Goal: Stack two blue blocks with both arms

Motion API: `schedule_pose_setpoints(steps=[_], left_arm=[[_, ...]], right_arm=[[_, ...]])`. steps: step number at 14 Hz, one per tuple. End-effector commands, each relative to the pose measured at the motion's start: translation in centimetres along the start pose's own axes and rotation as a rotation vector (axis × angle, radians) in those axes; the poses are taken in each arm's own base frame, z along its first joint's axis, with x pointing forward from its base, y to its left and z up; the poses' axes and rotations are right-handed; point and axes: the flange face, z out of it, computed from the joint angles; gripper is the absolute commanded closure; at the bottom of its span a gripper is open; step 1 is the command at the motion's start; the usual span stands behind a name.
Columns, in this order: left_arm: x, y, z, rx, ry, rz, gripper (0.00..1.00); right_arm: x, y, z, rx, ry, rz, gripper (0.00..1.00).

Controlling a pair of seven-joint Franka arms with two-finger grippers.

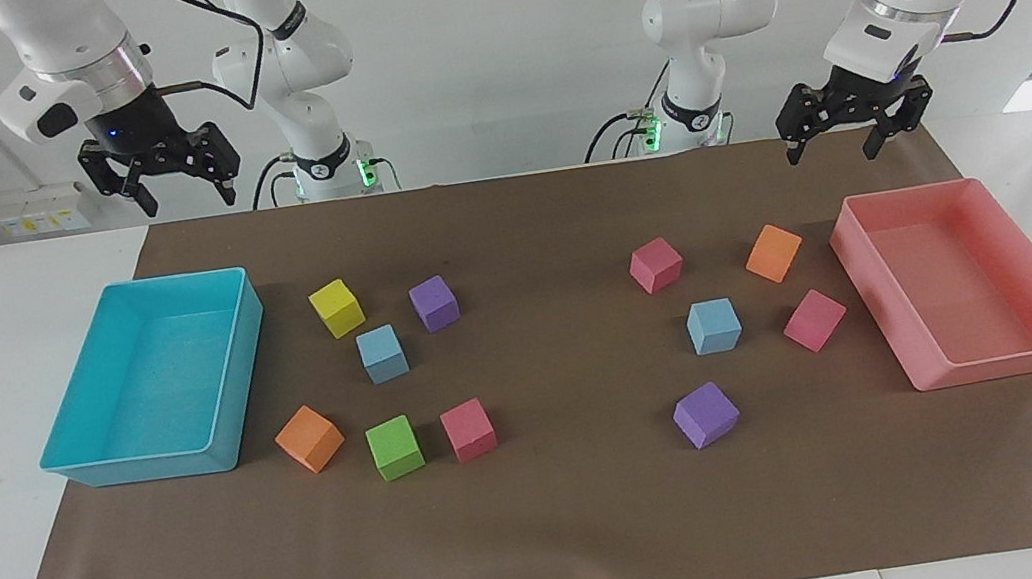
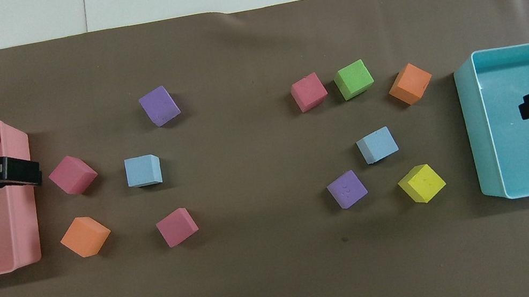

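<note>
On the brown mat (image 1: 568,514) two blue blocks (image 1: 382,353) (image 1: 714,325) sit apart; left gripper (image 1: 844,144) and right gripper (image 1: 179,187) hang spread wide, holding nothing, upper frame corners

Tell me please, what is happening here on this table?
Nothing is being handled at this moment. The two blue blocks, one near the turquoise tray and one near the pink tray, lie apart on the brown mat among other coloured cubes, not stacked. The right claw hangs open and empty above the turquoise tray's end, the left claw open and empty near the pink tray.
</note>
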Motion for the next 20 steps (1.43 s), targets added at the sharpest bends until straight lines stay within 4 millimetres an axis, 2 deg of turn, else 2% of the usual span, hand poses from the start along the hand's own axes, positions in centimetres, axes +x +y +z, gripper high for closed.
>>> schedule_pose_setpoints(steps=[1,3,6,10,12,14,17,20], left_arm=[[-0.3,-0.2,-0.3,0.000,0.005,-0.003,0.00],[-0.3,-0.2,-0.3,0.000,0.005,-0.003,0.00],[-0.3,-0.3,-0.3,0.000,0.005,-0.004,0.00],[-0.3,-0.3,-0.3,0.000,0.005,-0.004,0.00],[-0.3,-0.2,-0.3,0.000,0.005,-0.003,0.00],[-0.3,-0.2,-0.3,0.000,0.005,-0.003,0.00],[-0.3,-0.3,-0.3,0.000,0.003,-0.004,0.00],[-0.3,-0.3,-0.3,0.000,0.005,-0.004,0.00]], right_arm=[[-0.2,0.9,-0.1,-0.004,0.026,0.010,0.00],[0.4,0.5,0.2,0.008,0.048,0.014,0.00],[2.2,-1.3,2.8,0.015,0.034,0.023,0.00],[3.4,-5.8,8.7,0.022,0.055,-0.031,0.00],[3.8,-7.0,11.8,0.019,0.043,-0.051,0.00],[4.7,-7.4,14.0,0.013,0.041,-0.057,0.00],[6.1,-10.5,18.7,0.019,0.011,-0.090,0.00],[7.5,-11.9,21.8,0.025,0.033,-0.104,0.00]])
